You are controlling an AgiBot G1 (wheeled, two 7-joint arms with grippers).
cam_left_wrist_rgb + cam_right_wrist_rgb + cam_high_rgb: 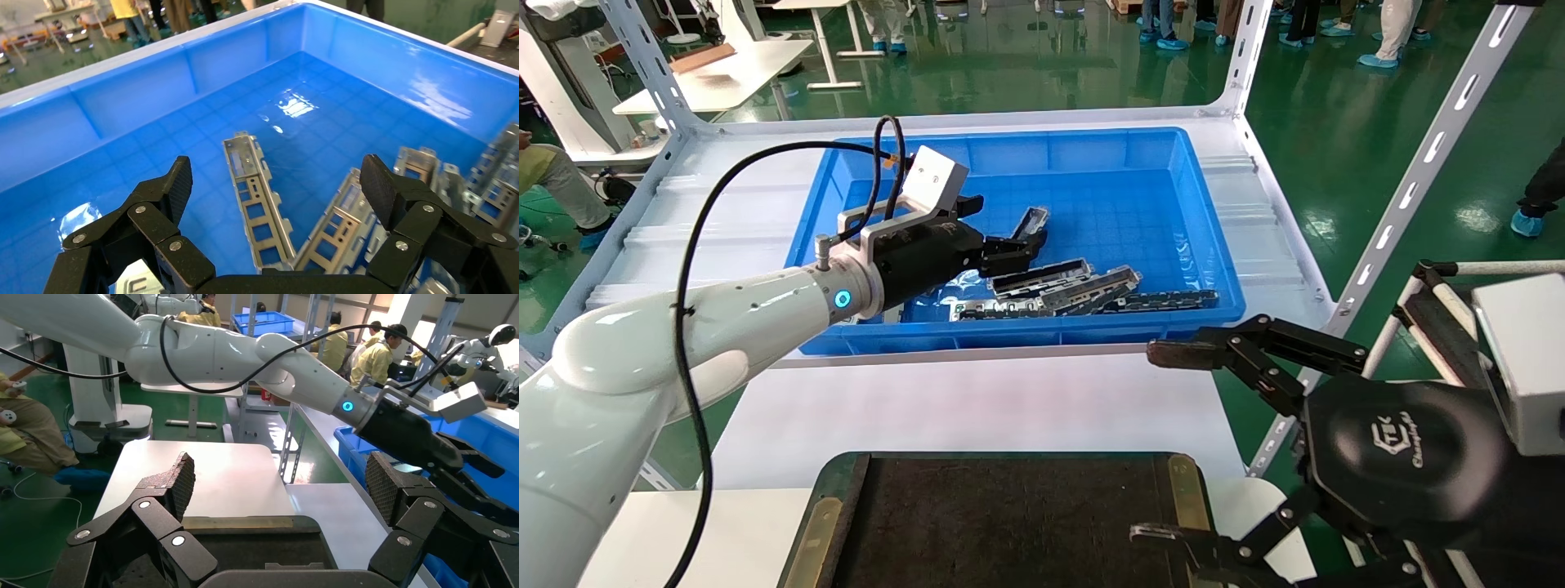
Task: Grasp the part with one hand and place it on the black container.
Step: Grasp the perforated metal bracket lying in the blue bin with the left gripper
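From the head view, the left gripper (1026, 241) reaches into the blue bin (870, 175), jaws spread and holding nothing, hovering over the part (1030, 222), which lies on the bin floor apart from a cluster of metal pieces (1083, 292) along the bin's near wall. The black container (1009, 523) sits on the white table (977, 404) nearest the robot, with the right gripper (1164, 445) wide open above its right edge. In the left wrist view, the part (257, 199) lies lengthwise between the two spread fingers (177, 184), untouched. In the right wrist view, the right gripper (278, 484) gapes empty over the black container (257, 551).
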